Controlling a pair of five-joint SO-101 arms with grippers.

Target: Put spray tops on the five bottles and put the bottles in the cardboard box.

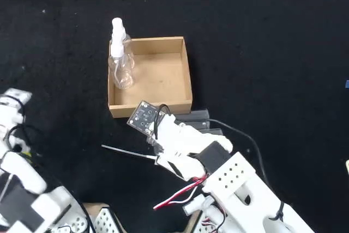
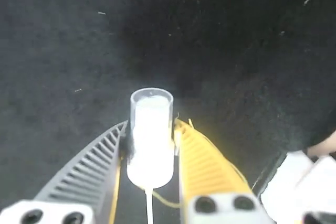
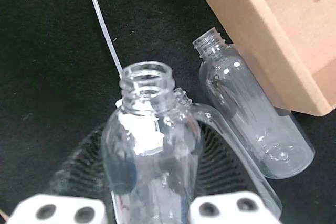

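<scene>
In the middle of the black tabletop (image 1: 272,53), a bit nearer its far edge, sits the open box (image 1: 163,77). It is made of brown cardboard.

The right arm (image 1: 234,178) comes in from the near edge and points at the near wall of the box. The left arm (image 1: 22,178) sits at the near left corner of the tabletop.

Two topped bottles (image 1: 124,72) stand inside the box, against its left wall, one behind the other. Each is clear and has a white top.

The right claw (image 3: 157,129) is clamped on a clear bottle with an open neck, the held bottle (image 3: 147,129). A finger sits on each side of it. Just beside it is a second open bottle (image 3: 181,98), mostly hidden behind the held one. I cannot tell if the claw touches this one too.

A lying bottle (image 3: 252,119) rests on its side on the tabletop, touching the near wall of the box. Its neck is open too.

The left claw (image 2: 151,127) is clamped on a spray top (image 2: 151,140). The spray top is white with a clear cap, and it is pinched between the gray finger and the yellow finger. Below it is only black tabletop.

A thin white tube (image 1: 128,152) lies on the tabletop near the near edge, just to the left of the right arm. One end runs in close to the held bottle.
</scene>
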